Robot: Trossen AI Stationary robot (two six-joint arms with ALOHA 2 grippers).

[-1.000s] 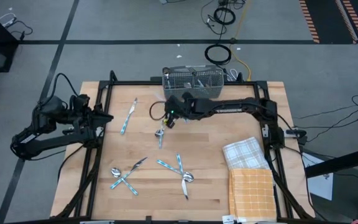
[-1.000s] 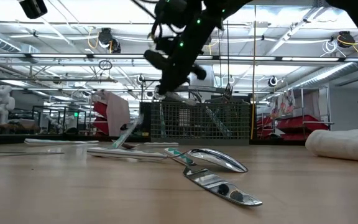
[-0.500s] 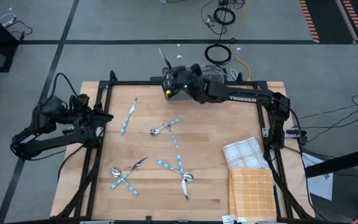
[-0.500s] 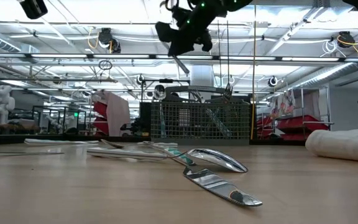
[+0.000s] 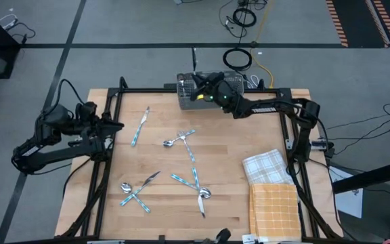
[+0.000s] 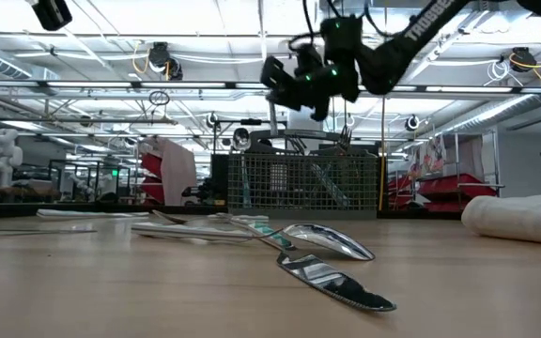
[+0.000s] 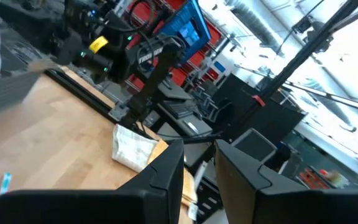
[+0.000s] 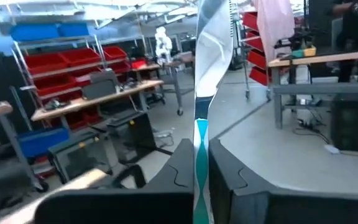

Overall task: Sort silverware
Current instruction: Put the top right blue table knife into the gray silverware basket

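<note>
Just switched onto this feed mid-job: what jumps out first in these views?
The right gripper hovers over the wire-mesh caddy at the table's far edge, shut on a knife held blade up. Loose silverware lies scattered across the middle and near part of the wooden table. The left gripper waits at the table's left edge.

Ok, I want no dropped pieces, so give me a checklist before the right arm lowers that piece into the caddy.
1. Right gripper shut on the knife: ok.
2. Knife upright in the grip: ok.
3. Gripper over the caddy: ok.
4. Which compartment lies below: cannot tell.
5. Left gripper away at the table's left edge: ok.
6. Silverware left on the table: not ok, several pieces remain.
</note>
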